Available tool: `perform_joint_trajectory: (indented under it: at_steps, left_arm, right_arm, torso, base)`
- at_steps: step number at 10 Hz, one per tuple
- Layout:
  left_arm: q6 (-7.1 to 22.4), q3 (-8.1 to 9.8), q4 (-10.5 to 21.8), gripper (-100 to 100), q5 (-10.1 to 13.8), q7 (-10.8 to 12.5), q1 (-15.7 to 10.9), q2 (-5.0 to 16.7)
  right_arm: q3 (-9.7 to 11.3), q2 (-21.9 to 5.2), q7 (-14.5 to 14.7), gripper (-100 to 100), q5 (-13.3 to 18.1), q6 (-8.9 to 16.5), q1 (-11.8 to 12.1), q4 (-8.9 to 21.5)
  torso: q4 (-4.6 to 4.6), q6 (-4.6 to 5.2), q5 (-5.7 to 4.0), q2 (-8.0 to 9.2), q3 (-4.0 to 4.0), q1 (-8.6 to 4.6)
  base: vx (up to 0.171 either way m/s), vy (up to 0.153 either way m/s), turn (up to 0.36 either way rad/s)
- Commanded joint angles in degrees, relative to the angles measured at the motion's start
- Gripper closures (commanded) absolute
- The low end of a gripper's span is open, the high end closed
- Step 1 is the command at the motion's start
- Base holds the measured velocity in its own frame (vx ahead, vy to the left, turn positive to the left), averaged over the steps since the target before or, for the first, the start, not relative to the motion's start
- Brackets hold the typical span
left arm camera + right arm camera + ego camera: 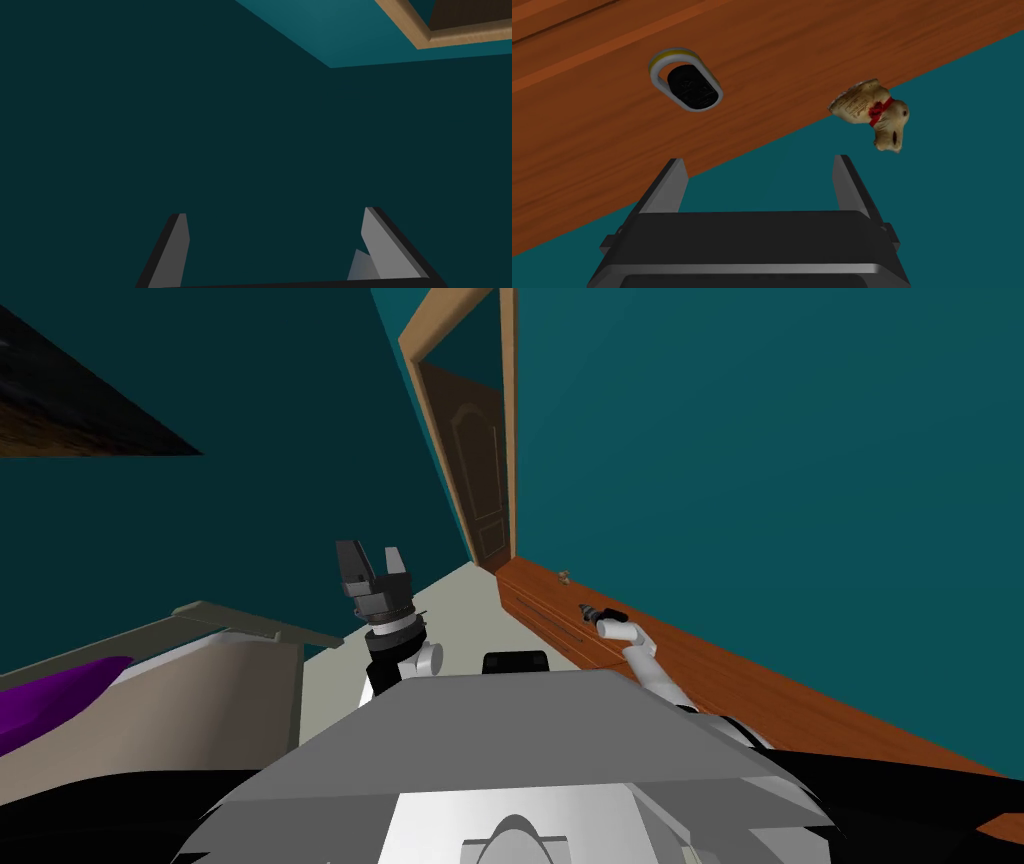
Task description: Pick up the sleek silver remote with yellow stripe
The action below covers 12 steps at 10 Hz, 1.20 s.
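1. One arm is plainly nearer: the right gripper [759, 185] hangs over the wooden cabinet top [587, 150], where the silver remote [686, 85] lies flat.
2. It sits ahead of the fingers, beyond one of them rather than between them (a beige figurine [874, 112] stands off the other side). Its long axis looks slanted across the finger line.
3. Right jaws are spread wide, empty, touching nothing.
4. Left gripper [372, 573] is raised well apart, also spread and empty.
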Motion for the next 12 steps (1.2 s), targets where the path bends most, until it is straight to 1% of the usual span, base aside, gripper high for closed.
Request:
perform_joint_trajectory:
  at_steps: [1, 2, 3, 4, 5, 6, 7, 8, 9, 10, 11, 12]
  left_arm:
    - [0.0, 0.00, 0.0, 0, 0.0, 0.0, 0.0, 0.0]
    - [0.0, 0.00, 0.0, 0, 0.0, 0.0, 0.0, 0.0]
    - [0.0, 0.00, 0.0, 0, 0.0, 0.0, 0.0, 0.0]
    - [0.0, 0.00, 0.0, 0, 0.0, 0.0, 0.0, 0.0]
    - [0.0, 0.00, 0.0, 0, 0.0, 0.0, 0.0, 0.0]
    - [0.0, 0.00, 0.0, 0, 0.0, 0.0, 0.0, 0.0]
    - [0.0, 0.00, 0.0, 0, 0.0, 0.0, 0.0, 0.0]
    - [0.0, 0.00, 0.0, 0, 0.0, 0.0, 0.0, 0.0]
    - [0.0, 0.00, 0.0, 0, 0.0, 0.0, 0.0, 0.0]
    - [0.0, 0.00, 0.0, 0, 0.0, 0.0, 0.0, 0.0]
    - [0.0, 0.00, 0.0, 0, 0.0, 0.0, 0.0, 0.0]
    - [0.0, 0.00, 0.0, 0, 0.0, 0.0, 0.0, 0.0]
  right_arm:
    - [0.0, -0.9, 2.5, -100, -1.7, 1.8, -2.0, 2.9]
    - [0.0, -0.9, 2.5, -100, -1.7, 1.8, -2.0, 4.3]
    - [0.0, -1.5, 4.8, -100, -2.9, 3.8, -3.3, 6.4]
    - [0.0, -1.5, 4.8, -100, -2.9, 3.8, -3.3, 7.9]
    - [-0.1, -1.9, 7.0, -100, -4.1, 5.7, -4.6, 10.1]
    - [-0.1, -1.9, 7.0, -100, -4.1, 5.7, -4.6, 11.3]
    - [-0.2, -2.4, 9.1, -100, -5.2, 7.6, -5.9, 13.8]
    - [-0.2, -2.4, 9.1, -100, -5.2, 7.6, -5.9, 14.6]
    - [-0.2, -2.4, 9.1, -100, -5.2, 7.6, -5.9, 14.6]
    - [-0.2, -2.7, 11.1, -100, -6.4, 9.3, -7.1, 16.8]
    - [-0.2, -2.7, 11.1, -100, -6.4, 9.3, -7.1, 17.8]
    - [-0.2, -3.0, 13.1, -100, -7.5, 10.9, -8.3, 19.4]
  torso:
    - [0.00, 0.00, 0.00, 0.00, 0.00, 0.00]
    - [0.01, -0.06, 0.00, -0.01, 0.00, -0.03]
    - [0.00, -0.01, -0.01, -0.03, -0.01, -0.06]
    - [0.00, -0.04, -0.02, -0.02, -0.01, -0.11]
    - [-0.01, 0.00, -0.02, -0.04, -0.02, -0.11]
    - [-0.01, -0.03, -0.02, -0.07, -0.04, -0.12]
    - [-0.01, 0.00, -0.02, -0.06, -0.03, -0.10]
    - [0.00, -0.03, -0.02, -0.04, -0.02, -0.12]
    - [-0.01, 0.01, -0.02, -0.04, -0.02, -0.11]
    - [-0.01, 0.02, 0.00, -0.06, -0.04, -0.01]
    - [-0.01, -0.03, 0.00, -0.08, -0.04, -0.02]
    - [-0.02, 0.00, -0.01, -0.08, -0.04, -0.05]
  base:
    - [-0.012, -0.033, 0.210]
    - [-0.007, -0.044, 0.138]
    - [-0.007, -0.058, 0.213]
    - [-0.002, -0.054, 0.098]
    - [0.005, -0.055, 0.172]
    - [0.000, -0.054, 0.107]
    - [-0.009, -0.059, 0.192]
    - [-0.004, -0.056, 0.108]
    - [0.004, -0.023, -0.019]
    - [0.003, -0.033, 0.136]
    - [0.003, -0.043, 0.115]
    - [0.006, -0.057, 0.175]
